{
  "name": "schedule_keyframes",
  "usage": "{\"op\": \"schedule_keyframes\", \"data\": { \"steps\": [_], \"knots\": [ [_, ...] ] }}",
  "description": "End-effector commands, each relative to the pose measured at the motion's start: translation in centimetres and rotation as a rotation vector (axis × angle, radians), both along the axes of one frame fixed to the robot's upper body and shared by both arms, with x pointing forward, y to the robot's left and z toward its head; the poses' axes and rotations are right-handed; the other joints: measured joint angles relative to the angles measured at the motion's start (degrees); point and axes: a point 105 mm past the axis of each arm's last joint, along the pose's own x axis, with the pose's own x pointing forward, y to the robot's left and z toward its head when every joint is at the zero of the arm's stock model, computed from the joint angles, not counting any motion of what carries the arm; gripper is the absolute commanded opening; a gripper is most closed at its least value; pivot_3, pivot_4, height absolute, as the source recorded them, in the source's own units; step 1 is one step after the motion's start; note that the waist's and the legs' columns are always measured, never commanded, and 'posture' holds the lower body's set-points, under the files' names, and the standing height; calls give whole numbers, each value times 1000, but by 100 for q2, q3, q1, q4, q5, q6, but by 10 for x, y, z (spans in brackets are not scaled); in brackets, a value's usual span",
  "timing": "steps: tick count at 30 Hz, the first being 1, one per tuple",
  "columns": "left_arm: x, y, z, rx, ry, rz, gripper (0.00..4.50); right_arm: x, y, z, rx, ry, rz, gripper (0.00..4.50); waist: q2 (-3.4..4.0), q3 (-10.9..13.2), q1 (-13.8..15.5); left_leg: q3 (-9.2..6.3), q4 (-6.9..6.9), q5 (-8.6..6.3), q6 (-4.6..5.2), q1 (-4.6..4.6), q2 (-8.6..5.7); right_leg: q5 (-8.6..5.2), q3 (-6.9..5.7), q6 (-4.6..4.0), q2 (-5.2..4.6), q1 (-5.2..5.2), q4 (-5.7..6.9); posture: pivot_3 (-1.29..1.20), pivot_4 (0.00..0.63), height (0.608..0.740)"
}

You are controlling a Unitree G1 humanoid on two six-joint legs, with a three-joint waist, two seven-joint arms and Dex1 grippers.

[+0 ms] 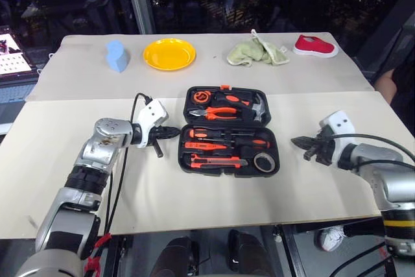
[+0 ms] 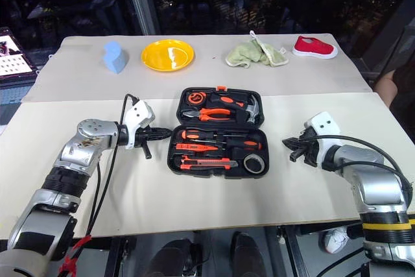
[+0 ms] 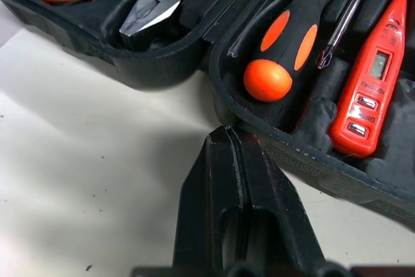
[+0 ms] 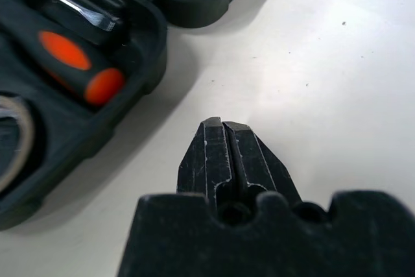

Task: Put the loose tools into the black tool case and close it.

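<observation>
1. Between the two tools lies the black tool case (image 1: 229, 131), open flat on the tabletop (image 1: 311, 212), its lid half on the far side and its base half on the near side.
2. Left tool (image 1: 170, 133): clenched, fingers pressed together and grasping nothing, its tip just beside the case's left edge (the left wrist view shows it almost at the rim, near the hinge line).
3. Right tool (image 1: 299, 141): likewise clenched and empty, pointing at the case's right edge but a little apart from it.
4. Loose tools: all appear seated, some in each half. The utility knife (image 1: 209, 158) sits along the near edge, the tester screwdriver (image 3: 371, 82) and the two screwdrivers (image 1: 227, 138) lie in the recesses beyond it, and the tape roll (image 1: 264, 162) is in the corner nearest the right tool.
5. Step in hand, as I judge it: loading is done and closing is about to begin, with both tools flanking the case.
6. Next move probably calls for getting under or behind one half and swinging it over the hinge onto the other, while the other tool steadies the case so it does not slide.
7. Risk: closed fingertips may skid on the smooth plastic, and a badly seated tool could stop the halves from meeting.
</observation>
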Motion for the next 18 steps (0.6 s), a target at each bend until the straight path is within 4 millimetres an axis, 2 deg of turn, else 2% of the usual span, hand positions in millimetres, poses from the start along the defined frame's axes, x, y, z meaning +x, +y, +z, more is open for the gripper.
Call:
{"op": "schedule_keyframes", "data": {
  "steps": [1, 7, 13, 18],
  "knots": [
    [-9, -14, 10, -18, -8, -84, 0, 3, 15, 12, -13, -70, 75, 25, 0, 0, 26, -1, 0, -1, 2, -2, 0, 0, -3, 0, -1, 0, -1, 0, 150, 740],
    [-28, -22, 9, -51, 29, -171, 0, -9, 33, 12, -23, -68, 191, 25, 1, 0, 40, -2, 1, -9, 16, -8, -4, 3, -7, 7, -4, 0, -2, 0, 150, 740],
    [-52, -32, 4, -89, 93, -263, 0, -28, 34, 4, -80, -42, 265, 25, 1, 0, 42, -2, -2, -10, 15, -8, -1, 2, -9, 9, 1, 0, -3, 0, 150, 740],
    [-65, -33, -10, -51, 125, -293, 0, -43, 31, -3, -104, -19, 297, 25, 1, -1, 51, -2, -1, -10, 15, -5, -2, 0, -9, 11, 0, 4, -8, 0, 150, 740]
  ]
}}
